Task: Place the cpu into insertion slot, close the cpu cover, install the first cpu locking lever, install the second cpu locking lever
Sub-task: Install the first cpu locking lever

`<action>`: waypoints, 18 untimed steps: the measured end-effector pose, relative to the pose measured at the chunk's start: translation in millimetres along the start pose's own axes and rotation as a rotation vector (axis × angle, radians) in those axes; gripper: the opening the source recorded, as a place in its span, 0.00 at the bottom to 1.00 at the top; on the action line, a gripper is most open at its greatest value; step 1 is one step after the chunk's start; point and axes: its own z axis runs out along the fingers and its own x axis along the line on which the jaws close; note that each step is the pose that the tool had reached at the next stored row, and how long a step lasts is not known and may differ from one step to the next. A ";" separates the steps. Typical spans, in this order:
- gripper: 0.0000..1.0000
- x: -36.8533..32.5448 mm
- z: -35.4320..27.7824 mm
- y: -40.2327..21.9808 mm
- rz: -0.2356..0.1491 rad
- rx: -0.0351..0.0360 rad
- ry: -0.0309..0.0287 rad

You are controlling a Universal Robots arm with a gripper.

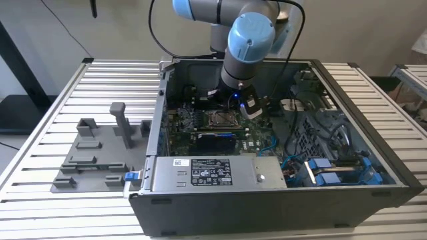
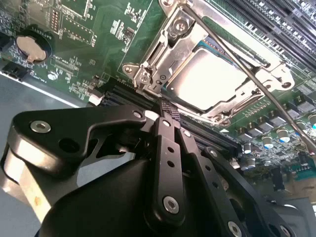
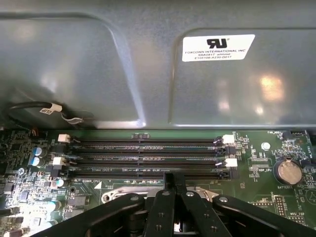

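- Sitting in its socket on the green motherboard (image 2: 98,44), the cpu (image 2: 210,74) showed its silver top through the cpu cover (image 2: 163,49), which lay shut over it.
- The gripper (image 2: 167,106) hovered just beside the cover's corner, jaws pressed together on nothing.
- A thin lever (image 2: 247,74) crossed above the chip.

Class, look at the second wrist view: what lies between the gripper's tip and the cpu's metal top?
The cpu cover, closed over the cpu: its frame edge and corner tab sit between the gripper and the chip.
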 end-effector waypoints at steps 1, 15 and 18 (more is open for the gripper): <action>0.11 0.0 0.2 -0.1 0.000 0.0000 0.0000; 0.11 -0.5 3.4 6.7 0.000 0.0148 0.0002; 0.11 -0.2 -7.9 11.9 0.000 0.0123 0.0000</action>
